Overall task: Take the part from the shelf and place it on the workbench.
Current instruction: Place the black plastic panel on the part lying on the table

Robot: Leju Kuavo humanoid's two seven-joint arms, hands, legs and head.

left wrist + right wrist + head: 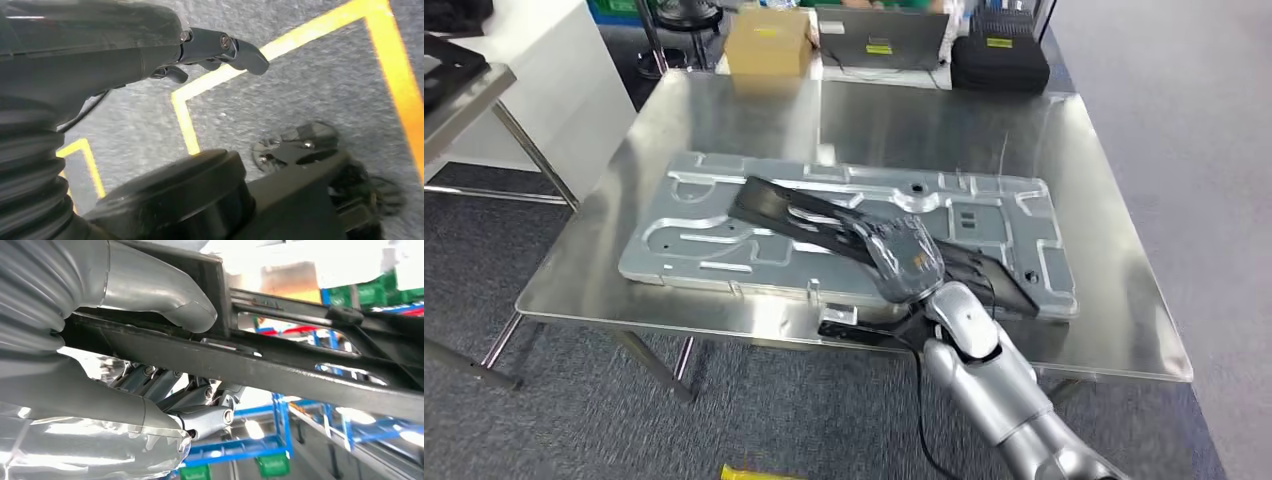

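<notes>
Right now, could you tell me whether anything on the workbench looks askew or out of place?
The black part lies diagonally over the silver panel rather than square to it, but the right robot hand is gripping it, so it isn't placed yet. The panel lies flat on the workbench. Nothing looks spilled or damaged.

no readable text came through; the yellow labels on the cardboard box (768, 42) and black case (999, 52) were too blurred.

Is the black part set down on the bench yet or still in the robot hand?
Still held. The right robot hand grips the black part; in the right wrist view its thumb and fingers clamp it.
</notes>
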